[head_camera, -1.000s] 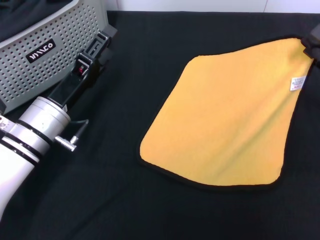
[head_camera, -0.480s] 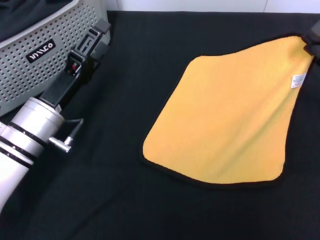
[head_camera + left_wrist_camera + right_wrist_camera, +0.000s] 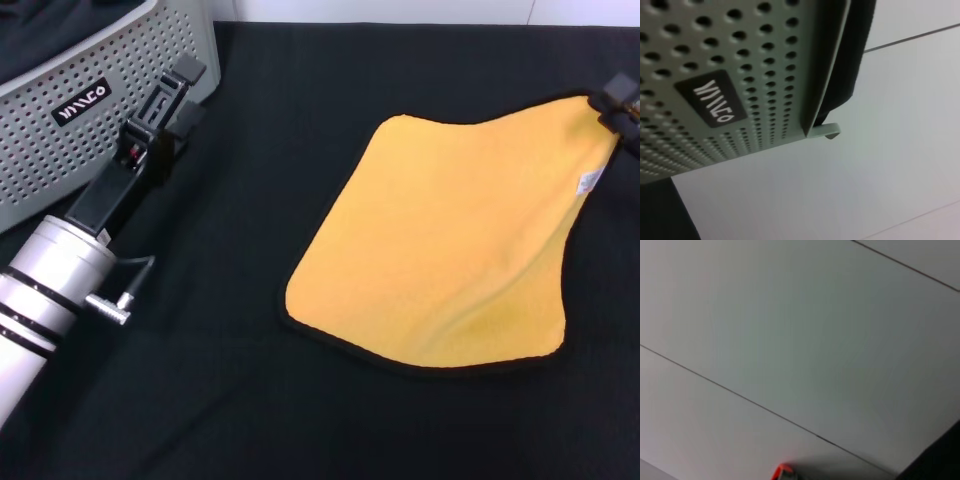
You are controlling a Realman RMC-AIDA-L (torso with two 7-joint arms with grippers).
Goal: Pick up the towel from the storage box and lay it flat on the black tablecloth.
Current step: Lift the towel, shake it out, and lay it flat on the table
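The towel (image 3: pixel 440 250) lies yellow-orange side up on the black tablecloth (image 3: pixel 250 400), right of centre, with its black trim showing along the edges. Its far right corner is raised off the cloth, and my right gripper (image 3: pixel 614 106) is shut on that corner at the head view's right edge. The small white label (image 3: pixel 589 181) hangs tilted just below it. The storage box (image 3: pixel 60 140) stands at the far left. My left gripper (image 3: pixel 186 92) is open and holds nothing, right beside the box's near corner. The left wrist view shows the box wall (image 3: pixel 755 60) close up.
The box carries a black label with white lettering (image 3: pixel 82 102) (image 3: pixel 710 102). A white wall runs behind the table's far edge. The right wrist view shows pale panels and a small orange-red spot (image 3: pixel 782 471).
My left arm has moved only slightly beside the box. The right gripper has lowered the towel's far right corner, so the right edge has folded and the label has tilted.
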